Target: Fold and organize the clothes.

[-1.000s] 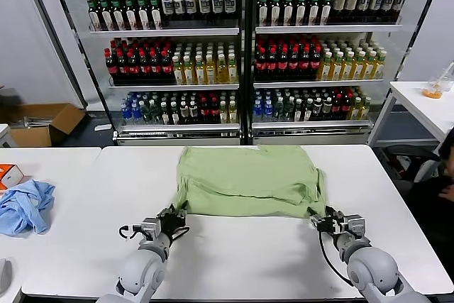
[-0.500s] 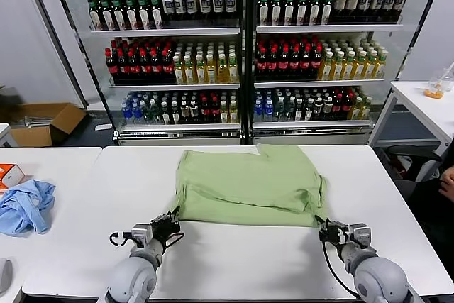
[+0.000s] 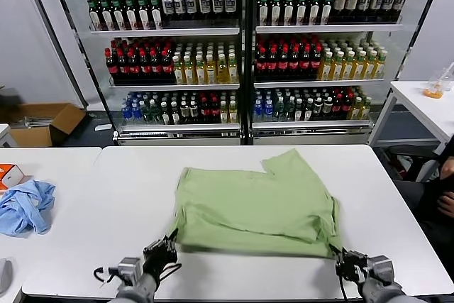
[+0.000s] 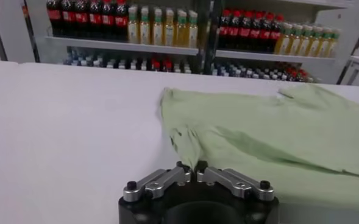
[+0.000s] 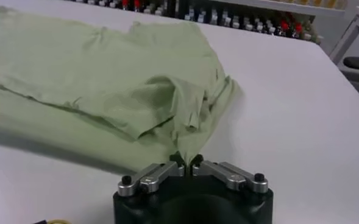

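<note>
**Both grippers pinch the near hem of the green T-shirt**

The left gripper (image 4: pixel 194 171) has its metal fingers closed on the near-left corner of the light green T-shirt (image 3: pixel 259 200). The right gripper (image 5: pixel 187 163) is clamped on the near-right corner. The soft, creased cotton lies folded over itself, stretched between them at the near edge of the white table (image 3: pixel 92 204). A crumpled light blue garment (image 3: pixel 25 206) lies well apart on the left.
</note>
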Controlling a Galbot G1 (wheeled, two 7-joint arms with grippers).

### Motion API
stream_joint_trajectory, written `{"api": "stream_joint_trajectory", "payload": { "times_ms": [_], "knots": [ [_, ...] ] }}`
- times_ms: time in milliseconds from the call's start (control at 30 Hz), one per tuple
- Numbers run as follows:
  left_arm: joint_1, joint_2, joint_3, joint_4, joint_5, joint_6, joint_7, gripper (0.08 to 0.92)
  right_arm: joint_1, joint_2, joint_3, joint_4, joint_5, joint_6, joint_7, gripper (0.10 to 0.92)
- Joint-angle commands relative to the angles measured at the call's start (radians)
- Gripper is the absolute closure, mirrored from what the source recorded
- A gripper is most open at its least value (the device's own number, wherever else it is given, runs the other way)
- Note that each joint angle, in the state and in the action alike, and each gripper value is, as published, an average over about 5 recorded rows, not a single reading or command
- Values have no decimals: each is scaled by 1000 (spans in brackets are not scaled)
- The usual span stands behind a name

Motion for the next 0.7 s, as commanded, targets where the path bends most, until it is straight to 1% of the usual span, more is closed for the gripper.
{"api": "stream_joint_trajectory", "payload": {
  "times_ms": [33, 133, 300, 367, 433, 567, 633, 700],
  "knots": [
    [212, 24, -72, -207, 31, 16, -1, 897, -98, -13, 104, 105, -30, 15, -3, 713],
    [148, 60, -115, -195, -4, 5, -6, 850, -15, -32, 116, 87, 14, 42, 12, 626],
    [-22, 134, -133, -91, -111, -11, -16, 707, 227, -63, 25, -28, 80, 50, 39, 479],
    [-112, 155, -115, -23, -141, -11, -20, 647, 357, -64, -47, -101, 94, 47, 47, 419],
    [-224, 168, -83, 69, -152, -9, -23, 595, 500, -56, -150, -193, 100, 41, 55, 367],
    [-432, 167, 12, 252, -152, 7, -29, 473, 780, -24, -357, -409, 104, 28, 58, 254],
    [-523, 161, 65, 337, -149, 19, -34, 421, 899, 0, -434, -508, 105, 23, 56, 223],
    [-588, 154, 104, 407, -147, 30, -38, 361, 979, 26, -483, -585, 107, 19, 52, 207]
  ]
}}
